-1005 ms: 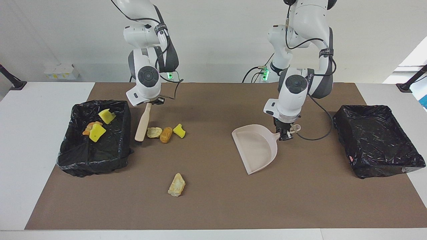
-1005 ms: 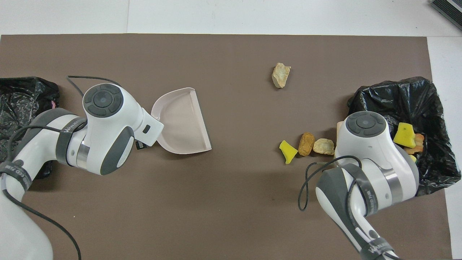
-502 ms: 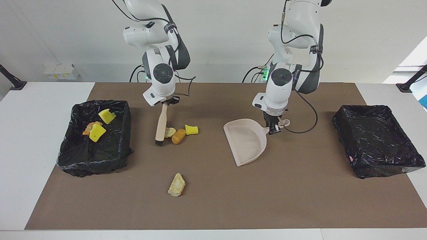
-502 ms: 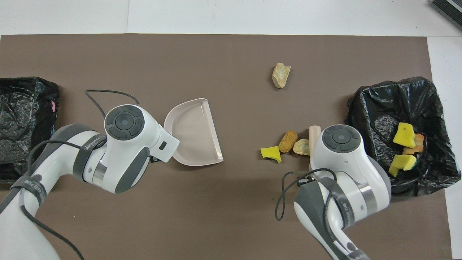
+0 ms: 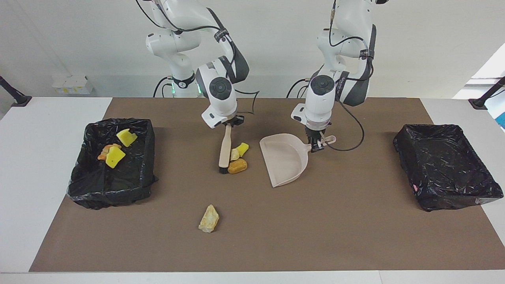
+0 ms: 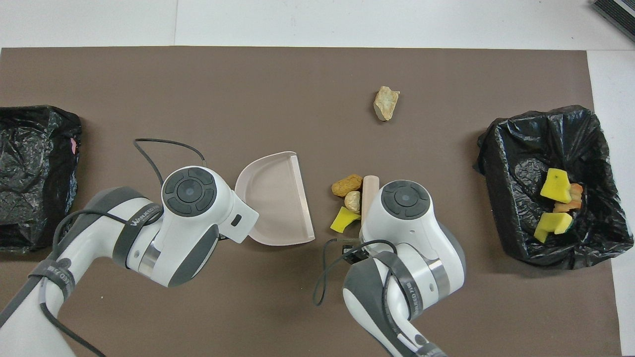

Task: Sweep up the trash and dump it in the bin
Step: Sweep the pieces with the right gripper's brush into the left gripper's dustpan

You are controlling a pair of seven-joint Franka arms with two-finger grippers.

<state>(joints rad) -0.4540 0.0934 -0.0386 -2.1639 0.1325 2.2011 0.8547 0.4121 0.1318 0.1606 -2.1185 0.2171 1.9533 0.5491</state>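
Three trash pieces lie bunched against the brush: a yellow chunk (image 5: 242, 149) (image 6: 343, 220), a tan piece (image 5: 234, 154) (image 6: 352, 201) and an orange-brown piece (image 5: 237, 166) (image 6: 347, 184). My right gripper (image 5: 230, 123) is shut on the brush handle (image 5: 225, 146) (image 6: 368, 191), with the bristles (image 5: 223, 170) on the mat. A short gap separates the pieces from the beige dustpan (image 5: 284, 157) (image 6: 275, 198), whose mouth faces them. My left gripper (image 5: 317, 145) is shut on its handle. Another tan piece (image 5: 209, 219) (image 6: 386, 103) lies alone, farther from the robots.
A black-lined bin (image 5: 118, 189) (image 6: 501, 148) at the right arm's end of the table holds yellow chunks (image 5: 126, 137) and an orange piece (image 5: 106, 150). A second black-lined bin (image 5: 446, 165) (image 6: 34, 168) stands at the left arm's end. The brown mat (image 5: 355, 236) covers the table.
The right gripper has swept the brush toward the dustpan, pushing the three pieces along. The left gripper has slid the dustpan toward the brush. The gap between them has shrunk.
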